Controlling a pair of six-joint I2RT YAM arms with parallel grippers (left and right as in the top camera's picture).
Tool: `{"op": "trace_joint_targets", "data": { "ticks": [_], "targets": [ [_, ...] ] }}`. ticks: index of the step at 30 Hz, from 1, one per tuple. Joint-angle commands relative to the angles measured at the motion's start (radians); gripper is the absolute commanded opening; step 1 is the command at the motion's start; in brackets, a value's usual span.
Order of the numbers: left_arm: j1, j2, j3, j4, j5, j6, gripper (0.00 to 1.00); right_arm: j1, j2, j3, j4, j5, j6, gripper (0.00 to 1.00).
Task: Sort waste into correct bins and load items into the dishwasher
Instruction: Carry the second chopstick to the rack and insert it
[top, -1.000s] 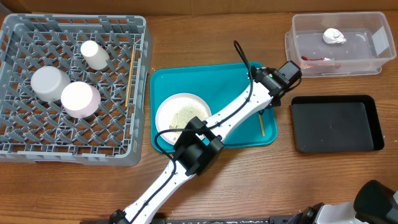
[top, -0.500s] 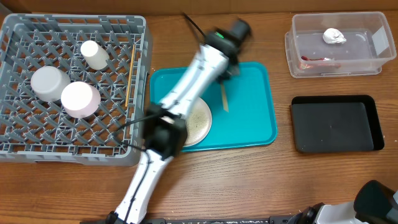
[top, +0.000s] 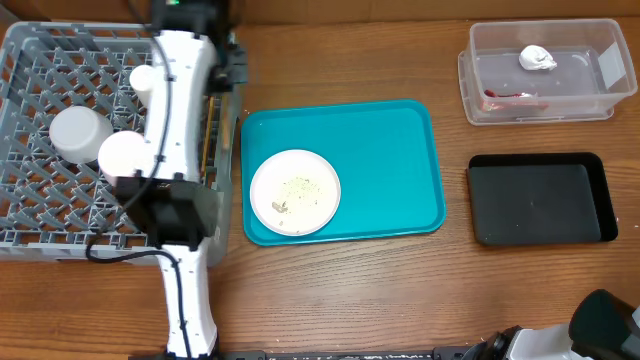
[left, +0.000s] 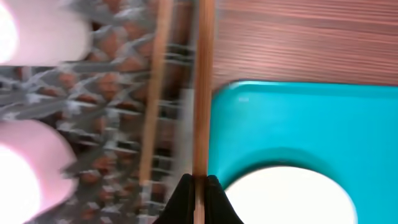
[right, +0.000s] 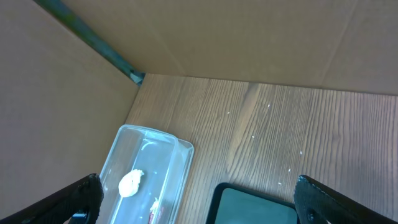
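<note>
My left gripper is shut on a wooden chopstick and holds it over the right edge of the grey dish rack. In the overhead view this gripper is at the rack's top right corner. A second chopstick lies on the rack beside it and also shows in the overhead view. A white plate with crumbs sits on the teal tray. My right gripper is open and empty above the table's right end.
The rack holds a small white cup, a white bowl and a pink cup. A clear bin at the back right holds a crumpled white tissue and a red scrap. A black tray lies below it.
My left arm has swung from the tray's right side across to the dish rack, carrying the chopstick. The tray now holds only the plate. The right arm has not moved.
</note>
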Motion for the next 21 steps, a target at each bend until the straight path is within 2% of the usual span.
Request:
{"op": "trace_joint_targets", "data": {
  "ticks": [1, 10, 15, 21],
  "targets": [
    [0.053, 0.015, -0.04, 0.007, 0.013, 0.13, 0.04, 0.002, -0.005, 0.0, 0.005, 0.007, 0.008, 1.0],
    [0.093, 0.015, -0.106, 0.05, 0.076, 0.356, 0.04, 0.002, -0.005, 0.0, 0.005, 0.007, 0.008, 1.0],
    [0.093, 0.015, -0.135, 0.093, 0.076, 0.344, 0.04, 0.002, -0.005, 0.0, 0.005, 0.007, 0.008, 1.0],
    [0.092, 0.015, -0.137, 0.148, 0.076, 0.247, 0.04, 0.002, -0.005, 0.0, 0.005, 0.007, 0.008, 1.0]
  ]
}}
